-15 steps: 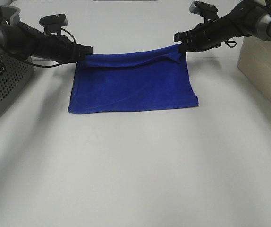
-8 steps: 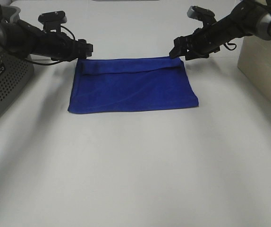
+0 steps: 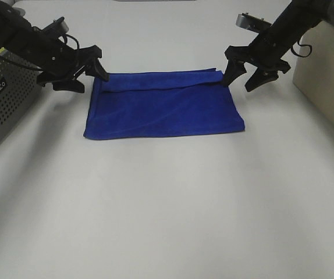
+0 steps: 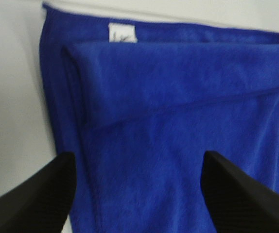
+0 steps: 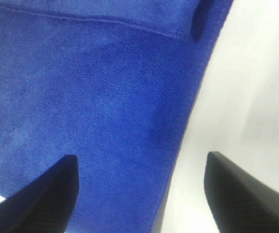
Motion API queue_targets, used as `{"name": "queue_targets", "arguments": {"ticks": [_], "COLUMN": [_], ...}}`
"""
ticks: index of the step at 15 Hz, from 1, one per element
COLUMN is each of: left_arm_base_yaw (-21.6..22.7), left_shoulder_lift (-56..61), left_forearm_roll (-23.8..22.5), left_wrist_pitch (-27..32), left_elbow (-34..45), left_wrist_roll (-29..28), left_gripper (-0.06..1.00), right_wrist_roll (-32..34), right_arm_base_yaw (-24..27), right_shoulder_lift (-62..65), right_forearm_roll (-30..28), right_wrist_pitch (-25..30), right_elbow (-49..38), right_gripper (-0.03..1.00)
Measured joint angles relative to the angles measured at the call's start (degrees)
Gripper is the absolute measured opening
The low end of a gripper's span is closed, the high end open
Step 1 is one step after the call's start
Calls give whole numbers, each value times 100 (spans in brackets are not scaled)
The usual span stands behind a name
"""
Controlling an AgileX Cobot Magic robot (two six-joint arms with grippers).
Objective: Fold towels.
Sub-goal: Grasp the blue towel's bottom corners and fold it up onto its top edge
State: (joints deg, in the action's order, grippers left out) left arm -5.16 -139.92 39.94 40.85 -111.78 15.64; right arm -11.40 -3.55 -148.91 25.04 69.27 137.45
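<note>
folded towel flat between left gripper and right gripper; both spread wide, empty

Mesh crate L, box R

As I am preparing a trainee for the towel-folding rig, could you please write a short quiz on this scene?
1. True or false: the left gripper is shut on the blue towel.
2. Where is the right gripper in the high view? A: by the towel's far right corner, open. B: over the towel's near edge, shut. C: out of view.
3. Fill in: the left wrist view shows a small ___ tag at the towel's edge.
Key: 1 false, its jaws stand open; 2 A; 3 white.
</note>
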Motion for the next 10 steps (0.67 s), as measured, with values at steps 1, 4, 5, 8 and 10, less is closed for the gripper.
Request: {"name": "queue_targets", "arguments": {"ticks": [1,4,5,8,10], "left_arm_base_yaw": [-17,-69,-74,-74,-74], "left_shoulder_lift": [0,-29,-40,-115,-223], "left_forearm_roll": [-309,-550,-590,-613,-596], "left_wrist_pitch": [292,831,980,1312,1467], "left_elbow": [0,0,0,0,-11], "left_wrist_roll": [-401,-1083,-1169,-1278,-1364], "left_gripper": [69,69,69,69,69], "right_wrist_roll": [138,309,309,149,92], "right_arm_base_yaw": [0,69,143,350,252], "right_shoulder_lift": [0,40,46,52,86], "right_forearm_roll": [-115,-183,40,550,607], "right_wrist_pitch": [0,0,11,23,23], "right_elbow": [0,-332,-579,-1140,-1272], "right_gripper": [71,70,68,65,65]}}
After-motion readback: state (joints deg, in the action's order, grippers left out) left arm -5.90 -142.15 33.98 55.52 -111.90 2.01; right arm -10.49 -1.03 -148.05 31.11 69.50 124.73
